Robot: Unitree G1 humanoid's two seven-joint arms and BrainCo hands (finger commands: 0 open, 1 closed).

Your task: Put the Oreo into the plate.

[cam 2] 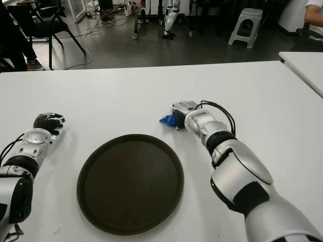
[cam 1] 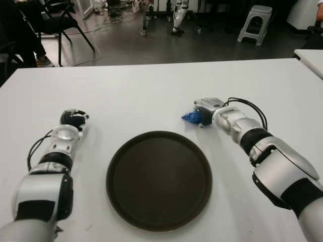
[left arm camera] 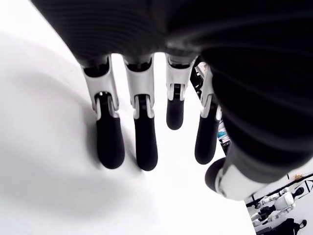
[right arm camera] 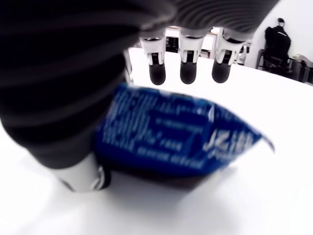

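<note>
**Right robot hand at the Oreo pack, plate bare**

The blue Oreo pack (cam 1: 192, 117) lies on the white worktop (cam 1: 151, 91), beyond the upper right rim of the round dark plate (cam 1: 159, 179) and apart from it. The plate sits near the front middle of the worktop, between the two arms, with nothing on it.

The right robot hand (cam 1: 206, 110) is at the pack, on the pack's right side. In the right wrist view the pack (right arm camera: 181, 137) fills the space under the palm: three dark fingertips (right arm camera: 189, 72) hang straight above its far edge, not curled round it, and the thumb (right arm camera: 83, 174) stands just beside its near corner. The fingers are apart and relaxed rather than clamped; whether any of them touches the wrapper cannot be told. The pack's underside meets the worktop, so it is not lifted.

The left robot hand (cam 1: 73, 118) shows at the left of the plate, well apart from it and from the pack. Its wrist view shows the fingers (left arm camera: 110, 142) stretched out side by side over the white surface, holding nothing.

Past the worktop's far edge are a grey floor, a black chair (cam 1: 60, 20) at the left and a light plastic stool (cam 1: 255, 22) at the right.
</note>
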